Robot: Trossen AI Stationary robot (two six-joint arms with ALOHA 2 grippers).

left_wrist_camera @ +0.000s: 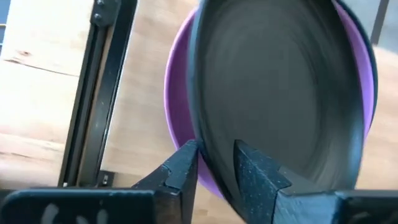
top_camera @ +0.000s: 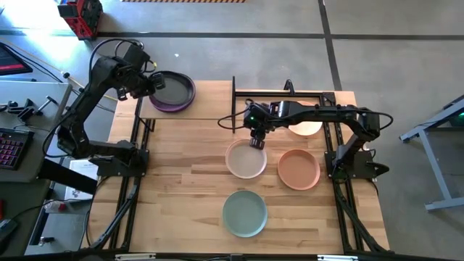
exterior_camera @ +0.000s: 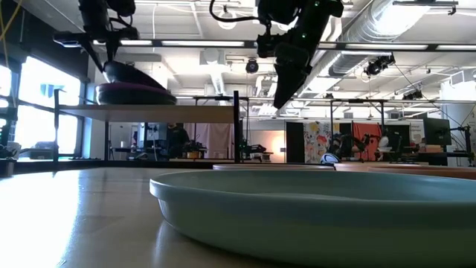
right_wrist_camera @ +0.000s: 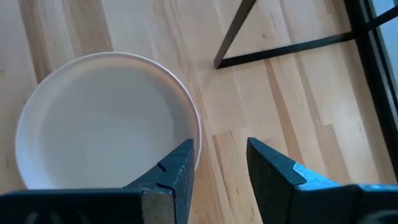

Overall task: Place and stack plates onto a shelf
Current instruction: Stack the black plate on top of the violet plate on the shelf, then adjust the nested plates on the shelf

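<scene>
My left gripper [left_wrist_camera: 214, 149] is opening around the rim of a black plate [left_wrist_camera: 280, 81], tilted over the purple plate [left_wrist_camera: 177, 106]. The purple plate rests on the shelf [top_camera: 203, 101] at the table's far left. My right gripper [right_wrist_camera: 221, 146] is open and hovers high above the far rim of the cream plate [right_wrist_camera: 99, 124]. The cream [top_camera: 246, 159], terracotta [top_camera: 299, 168] and sage green [top_camera: 244, 212] plates lie flat on the table. The beige plate [top_camera: 308, 127] lies half hidden under the right arm. Only one black plate shows. My left gripper straddles the black plate's rim [left_wrist_camera: 217, 180] on its left side, one finger [left_wrist_camera: 255, 174] inside the dish and one [left_wrist_camera: 183, 165] outside. The fingers come slanting down from the table's left. The plate is tilted, its far part low over the purple plate; whether they touch, I cannot tell.
Black upright bars [top_camera: 233, 94] stand at the shelf's right end, with a black frame [top_camera: 290, 94] beyond them. The arms' base rails run along the table's left [top_camera: 138, 159] and right [top_camera: 337, 159] sides. Bare tabletop [top_camera: 181, 181] lies left of the cream plate.
</scene>
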